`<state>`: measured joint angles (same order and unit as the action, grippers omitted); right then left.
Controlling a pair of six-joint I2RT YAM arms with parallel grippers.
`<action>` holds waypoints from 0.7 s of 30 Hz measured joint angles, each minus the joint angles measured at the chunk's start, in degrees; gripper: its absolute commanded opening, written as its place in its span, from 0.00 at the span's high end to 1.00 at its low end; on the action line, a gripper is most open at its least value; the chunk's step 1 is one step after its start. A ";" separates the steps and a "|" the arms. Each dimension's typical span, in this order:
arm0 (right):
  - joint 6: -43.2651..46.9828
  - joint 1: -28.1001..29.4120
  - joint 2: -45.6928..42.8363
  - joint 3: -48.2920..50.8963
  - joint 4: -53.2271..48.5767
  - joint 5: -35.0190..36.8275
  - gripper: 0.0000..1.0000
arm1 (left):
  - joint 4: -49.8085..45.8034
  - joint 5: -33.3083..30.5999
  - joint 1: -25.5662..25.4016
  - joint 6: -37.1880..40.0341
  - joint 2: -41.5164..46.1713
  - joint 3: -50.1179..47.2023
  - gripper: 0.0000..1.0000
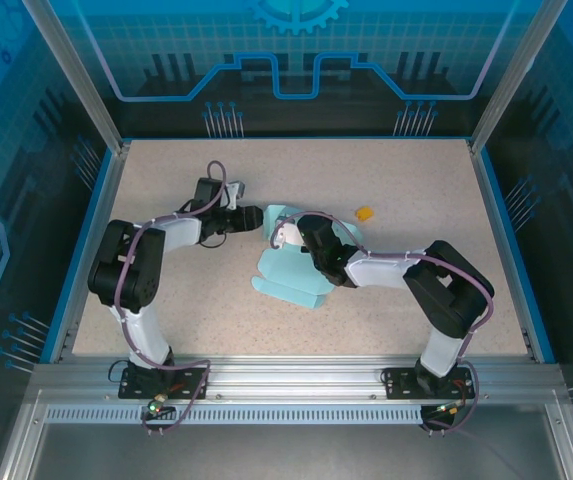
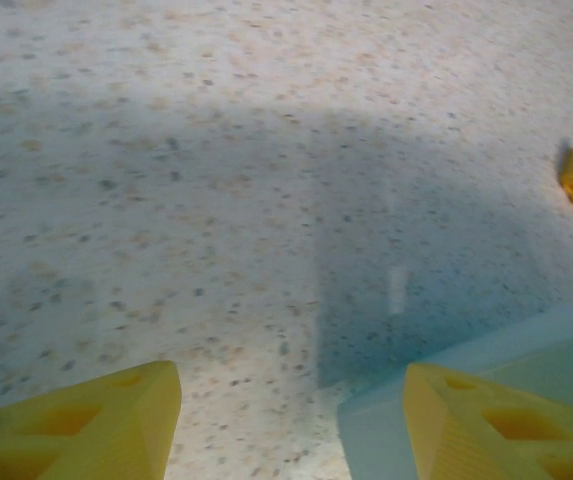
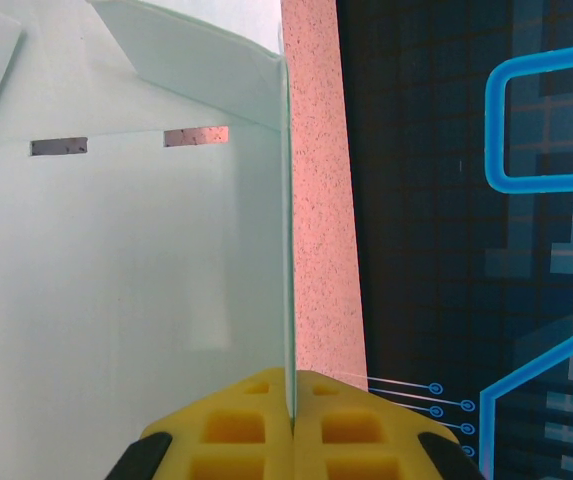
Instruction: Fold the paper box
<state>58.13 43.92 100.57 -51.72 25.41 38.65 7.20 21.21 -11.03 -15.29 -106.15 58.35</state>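
Paper box (image 1: 282, 276) sits mid-counter (image 1: 436, 180), one upright panel edge clamped in right gripper (image 3: 293, 398) jaws; left gripper (image 2: 288, 385) jaws apart, low at box's corner.

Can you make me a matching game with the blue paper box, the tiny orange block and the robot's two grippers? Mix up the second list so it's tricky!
Things
1. paper box
2. small orange block
3. left gripper
4. right gripper

Colour, place or state
A. jaws shut on the box's thin card
B. light blue-teal, partly folded up
C. jaws apart, by the box's corner
D. lying by itself on the speckled table

Right pairs: 1-B, 2-D, 3-C, 4-A
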 measured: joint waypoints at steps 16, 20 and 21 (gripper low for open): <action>-3.58 -1.77 -1.01 -0.02 -3.19 -2.23 1.00 | 5.27 7.78 -2.97 6.64 0.00 -2.64 0.40; -4.42 -2.38 -1.60 -0.02 -4.35 -3.37 1.00 | 5.64 9.16 -4.11 8.41 0.00 -2.64 0.41; -4.57 -2.54 -1.68 -0.02 -4.55 -3.56 1.00 | 5.66 9.44 -4.26 8.68 0.00 -2.64 0.41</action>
<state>53.56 41.39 98.89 -51.75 20.86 35.09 12.86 30.65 -15.29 -6.61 -106.15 55.70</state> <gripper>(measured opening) 0.062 0.595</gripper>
